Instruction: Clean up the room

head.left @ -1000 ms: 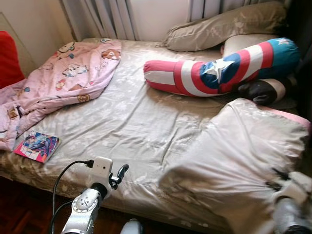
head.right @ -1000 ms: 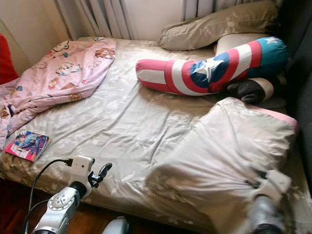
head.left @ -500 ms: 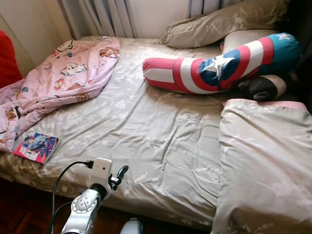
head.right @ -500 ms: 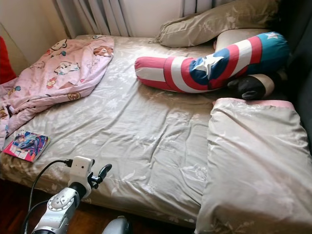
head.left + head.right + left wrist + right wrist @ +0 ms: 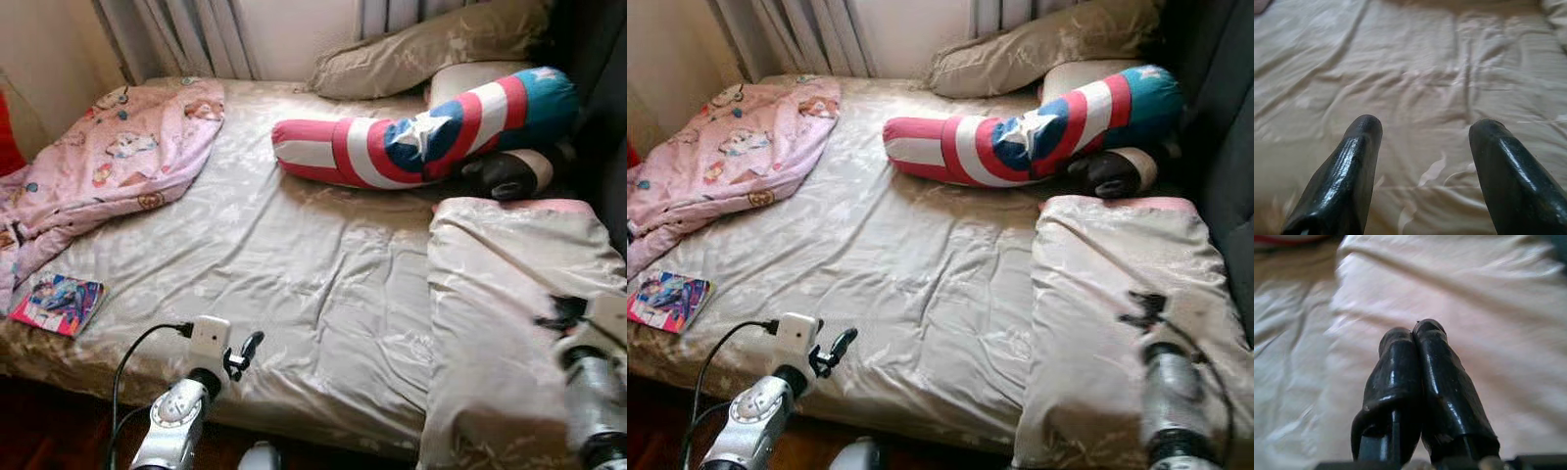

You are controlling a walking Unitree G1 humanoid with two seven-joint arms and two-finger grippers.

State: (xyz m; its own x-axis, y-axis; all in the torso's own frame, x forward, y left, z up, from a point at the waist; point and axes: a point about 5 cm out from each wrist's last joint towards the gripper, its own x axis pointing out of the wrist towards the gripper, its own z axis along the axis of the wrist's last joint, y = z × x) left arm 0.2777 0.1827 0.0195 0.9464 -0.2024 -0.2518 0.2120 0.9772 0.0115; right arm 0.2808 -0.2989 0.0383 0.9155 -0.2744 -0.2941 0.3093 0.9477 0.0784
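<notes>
A wide bed with a beige sheet lies before me. A folded beige quilt with a pink edge lies flat on its right side. My right gripper hovers just above that quilt with its fingers pressed together and nothing between them; it appears blurred as the right gripper. My left gripper is open over the bare sheet near the bed's front edge, seen as the left gripper. A crumpled pink cartoon blanket lies at the far left, and a colourful book beside it.
A red, white and blue star bolster lies across the far right, with a beige pillow behind it and a black-and-white cushion below it. Curtains hang at the back. Dark floor runs along the bed's front edge.
A second ago the quilt was bunched and lifted at my right gripper; it now lies flat. The right arm dropped out of view, then came back over it. The camera shifted slightly.
</notes>
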